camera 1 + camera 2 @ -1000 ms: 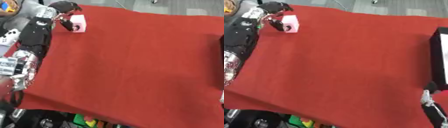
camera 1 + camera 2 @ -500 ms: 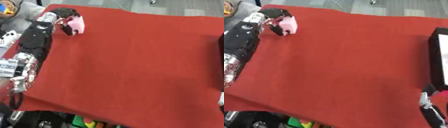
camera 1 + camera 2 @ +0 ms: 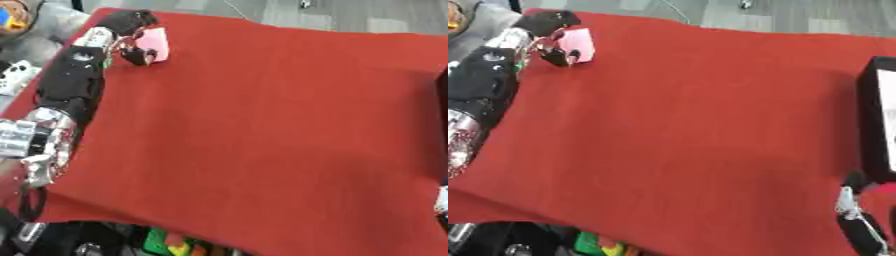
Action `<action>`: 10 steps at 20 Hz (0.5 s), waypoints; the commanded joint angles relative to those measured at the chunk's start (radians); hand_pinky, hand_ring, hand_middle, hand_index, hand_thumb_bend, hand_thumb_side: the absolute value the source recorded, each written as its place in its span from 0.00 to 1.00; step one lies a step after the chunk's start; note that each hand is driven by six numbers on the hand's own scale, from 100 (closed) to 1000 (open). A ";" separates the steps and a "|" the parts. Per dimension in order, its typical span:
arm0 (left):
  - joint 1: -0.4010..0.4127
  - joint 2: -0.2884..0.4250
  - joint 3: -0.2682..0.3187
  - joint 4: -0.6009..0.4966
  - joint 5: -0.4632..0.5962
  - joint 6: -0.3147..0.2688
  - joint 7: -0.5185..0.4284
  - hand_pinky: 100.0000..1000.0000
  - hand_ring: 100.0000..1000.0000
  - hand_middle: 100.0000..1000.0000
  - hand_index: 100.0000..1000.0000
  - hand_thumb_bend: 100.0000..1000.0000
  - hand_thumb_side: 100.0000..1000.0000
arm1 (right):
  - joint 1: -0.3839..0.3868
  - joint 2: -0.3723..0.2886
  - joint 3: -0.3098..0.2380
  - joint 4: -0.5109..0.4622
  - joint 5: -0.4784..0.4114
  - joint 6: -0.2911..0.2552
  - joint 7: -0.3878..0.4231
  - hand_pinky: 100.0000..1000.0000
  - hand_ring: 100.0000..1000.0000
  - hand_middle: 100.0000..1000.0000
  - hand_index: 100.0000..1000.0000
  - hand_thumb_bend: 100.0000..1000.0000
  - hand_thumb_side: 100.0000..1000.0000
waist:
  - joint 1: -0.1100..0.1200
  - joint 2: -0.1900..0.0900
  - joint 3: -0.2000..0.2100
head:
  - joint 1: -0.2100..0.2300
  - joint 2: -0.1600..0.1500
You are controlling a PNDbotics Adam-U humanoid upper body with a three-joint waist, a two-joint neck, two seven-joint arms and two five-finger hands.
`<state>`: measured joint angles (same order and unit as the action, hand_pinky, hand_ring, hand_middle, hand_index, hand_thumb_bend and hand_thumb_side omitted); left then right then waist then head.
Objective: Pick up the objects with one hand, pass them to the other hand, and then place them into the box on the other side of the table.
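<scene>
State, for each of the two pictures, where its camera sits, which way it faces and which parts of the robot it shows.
Left eye view: in the head, facing down at the red table; shows the left hand, fingers open around the pink block.
Right eye view: beside it, same aim; adds the right hand and black box.
Shared: table, left arm, block.

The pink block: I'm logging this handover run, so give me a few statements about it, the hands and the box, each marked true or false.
1. The left hand has its fingers open round the pink block. True.
2. The block is at the near right corner of the red cloth. False: it is at the far left corner.
3. The black box sits at the cloth's right edge. True.
4. The right hand is touching the block. False: it shows at the lower right, far from it.
</scene>
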<state>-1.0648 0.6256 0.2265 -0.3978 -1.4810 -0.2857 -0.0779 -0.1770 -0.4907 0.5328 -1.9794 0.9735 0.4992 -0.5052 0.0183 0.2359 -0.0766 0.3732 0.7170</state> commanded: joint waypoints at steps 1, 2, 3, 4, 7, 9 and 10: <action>-0.011 0.042 -0.006 0.021 0.059 0.001 -0.072 0.95 0.94 0.96 0.96 0.04 0.24 | -0.008 -0.002 0.002 -0.021 -0.005 0.000 -0.004 0.72 0.97 0.72 0.93 0.00 0.29 | -0.002 -0.009 -0.004 | -0.001 -0.019; -0.010 0.043 -0.007 0.023 0.073 0.003 -0.082 0.96 0.95 0.97 0.96 0.04 0.24 | -0.007 -0.001 0.003 -0.021 -0.006 0.000 -0.004 0.72 0.97 0.72 0.93 0.00 0.29 | -0.003 -0.008 -0.005 | -0.002 -0.020; -0.009 0.043 -0.009 0.023 0.084 0.006 -0.085 0.96 0.95 0.97 0.96 0.04 0.24 | -0.007 0.000 0.004 -0.021 -0.006 0.000 -0.005 0.72 0.97 0.72 0.93 0.00 0.29 | -0.004 -0.007 -0.006 | -0.003 -0.020; -0.008 0.044 -0.010 0.021 0.090 0.009 -0.081 0.96 0.95 0.98 0.97 0.07 0.24 | -0.007 0.001 0.004 -0.021 -0.007 0.000 -0.006 0.72 0.97 0.72 0.93 0.00 0.29 | -0.004 -0.007 -0.006 | -0.003 -0.020; -0.006 0.041 -0.013 0.020 0.096 0.014 -0.061 0.91 0.88 0.90 0.94 0.10 0.24 | -0.005 0.002 0.006 -0.021 -0.010 0.001 -0.007 0.72 0.97 0.72 0.93 0.00 0.30 | -0.006 -0.006 -0.006 | -0.003 -0.019; -0.003 0.038 -0.017 0.023 0.091 0.020 -0.051 0.85 0.77 0.74 0.85 0.12 0.23 | -0.006 0.003 0.008 -0.021 -0.012 0.001 -0.009 0.71 0.97 0.72 0.93 0.00 0.30 | -0.006 -0.006 -0.006 | -0.003 -0.019; -0.001 0.037 -0.019 0.024 0.087 0.023 -0.044 0.78 0.66 0.62 0.76 0.08 0.21 | -0.007 0.003 0.008 -0.021 -0.012 0.001 -0.010 0.71 0.97 0.72 0.93 0.00 0.30 | -0.006 -0.007 -0.006 | -0.004 -0.018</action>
<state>-1.0672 0.6415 0.2170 -0.3888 -1.3909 -0.2661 -0.1225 -0.1767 -0.4815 0.5431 -1.9794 0.9647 0.4994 -0.5096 0.0160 0.2381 -0.0830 0.3689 0.7096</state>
